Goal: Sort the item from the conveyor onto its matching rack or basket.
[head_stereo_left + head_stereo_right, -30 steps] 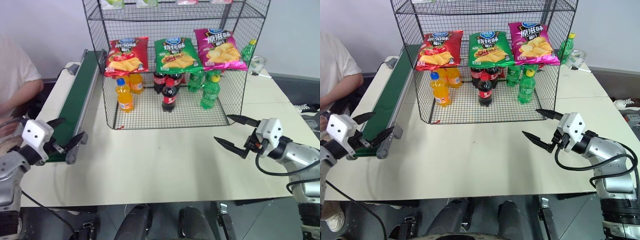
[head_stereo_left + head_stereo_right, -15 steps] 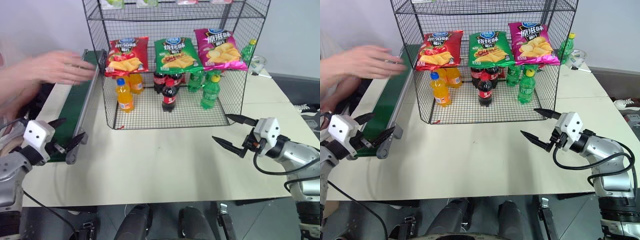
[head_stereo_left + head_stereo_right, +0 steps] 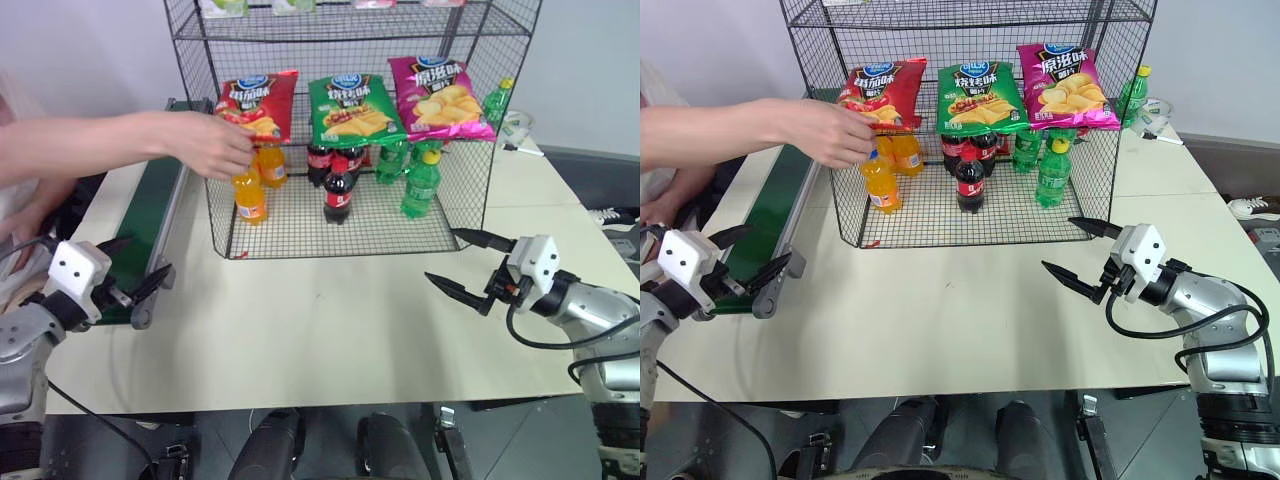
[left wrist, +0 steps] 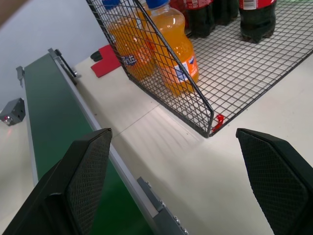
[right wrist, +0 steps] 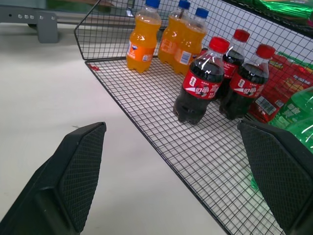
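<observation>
The left end effector (image 3: 128,268) hangs by the near end of the dark green belt conveyor (image 3: 150,205), its textured black fingers wide apart and empty. The right end effector (image 3: 470,266) hovers over the pale smooth counter (image 3: 330,320), likewise spread. A person's hand (image 3: 215,143) touches the glossy red crisp bag (image 3: 258,100) on the black wire-mesh rack (image 3: 460,190), beside the green bag (image 3: 352,108).

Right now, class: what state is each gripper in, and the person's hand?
Left gripper: open, empty.
Right gripper: open, empty.
Person's hand: on the red crisp bag at the rack.
</observation>
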Robot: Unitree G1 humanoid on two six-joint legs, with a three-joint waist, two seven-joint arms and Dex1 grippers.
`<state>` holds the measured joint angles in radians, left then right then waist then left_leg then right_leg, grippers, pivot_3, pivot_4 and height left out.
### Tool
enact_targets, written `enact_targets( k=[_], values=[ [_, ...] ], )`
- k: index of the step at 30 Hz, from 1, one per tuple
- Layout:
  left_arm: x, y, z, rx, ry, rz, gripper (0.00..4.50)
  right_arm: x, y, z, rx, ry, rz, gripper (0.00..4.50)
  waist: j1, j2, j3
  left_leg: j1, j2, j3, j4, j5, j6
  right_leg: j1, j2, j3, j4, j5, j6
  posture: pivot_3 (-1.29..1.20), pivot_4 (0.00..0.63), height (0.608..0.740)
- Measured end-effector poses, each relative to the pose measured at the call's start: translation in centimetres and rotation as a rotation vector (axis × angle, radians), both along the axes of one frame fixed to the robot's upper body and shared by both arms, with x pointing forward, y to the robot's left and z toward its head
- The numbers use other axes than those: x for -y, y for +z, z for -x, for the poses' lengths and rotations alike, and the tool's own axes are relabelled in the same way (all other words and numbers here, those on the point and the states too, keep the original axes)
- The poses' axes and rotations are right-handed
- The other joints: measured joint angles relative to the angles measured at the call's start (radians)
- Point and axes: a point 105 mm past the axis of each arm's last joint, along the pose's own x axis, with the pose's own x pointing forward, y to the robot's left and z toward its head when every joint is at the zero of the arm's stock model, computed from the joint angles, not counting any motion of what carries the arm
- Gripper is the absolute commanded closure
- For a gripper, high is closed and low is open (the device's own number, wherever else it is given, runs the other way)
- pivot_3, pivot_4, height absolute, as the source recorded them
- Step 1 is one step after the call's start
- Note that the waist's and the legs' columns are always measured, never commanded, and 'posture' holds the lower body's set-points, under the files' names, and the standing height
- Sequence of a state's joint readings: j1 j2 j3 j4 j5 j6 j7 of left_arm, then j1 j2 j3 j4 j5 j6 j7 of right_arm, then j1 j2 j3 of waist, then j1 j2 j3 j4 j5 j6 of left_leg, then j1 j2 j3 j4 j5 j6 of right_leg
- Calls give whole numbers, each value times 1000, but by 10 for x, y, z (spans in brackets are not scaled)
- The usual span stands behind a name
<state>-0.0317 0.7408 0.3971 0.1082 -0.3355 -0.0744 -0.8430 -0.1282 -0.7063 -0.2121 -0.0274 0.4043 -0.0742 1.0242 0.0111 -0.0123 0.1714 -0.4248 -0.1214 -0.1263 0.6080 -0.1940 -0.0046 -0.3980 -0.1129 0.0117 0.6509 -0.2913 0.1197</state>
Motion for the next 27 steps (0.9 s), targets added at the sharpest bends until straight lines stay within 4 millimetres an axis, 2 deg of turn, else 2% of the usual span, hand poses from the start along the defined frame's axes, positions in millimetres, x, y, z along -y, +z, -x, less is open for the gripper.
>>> enact_targets(
  k=[11, 15, 27],
  values=[
    [11, 5, -9, 25, -31, 13, 258, -1, 3, -3, 11, 3, 6, 0, 0, 0, 0, 0, 0, 0, -1, 0, 0, 0, 0, 0, -1, 0, 0, 0, 150, 740],
    [14, 0, -9, 0, -42, 42, 258, -1, 2, -3, 10, -2, 5, 0, 0, 0, 0, 0, 0, 0, -1, 0, 0, 0, 0, 0, -1, 0, 0, 0, 150, 740],
    [12, -10, 1, -64, -49, 118, 258, -3, 5, -5, 17, 4, 3, 0, -1, 0, 0, 0, 0, 0, -1, 0, 0, 0, 0, 0, -1, 0, 0, 0, 150, 740]
  ],
)
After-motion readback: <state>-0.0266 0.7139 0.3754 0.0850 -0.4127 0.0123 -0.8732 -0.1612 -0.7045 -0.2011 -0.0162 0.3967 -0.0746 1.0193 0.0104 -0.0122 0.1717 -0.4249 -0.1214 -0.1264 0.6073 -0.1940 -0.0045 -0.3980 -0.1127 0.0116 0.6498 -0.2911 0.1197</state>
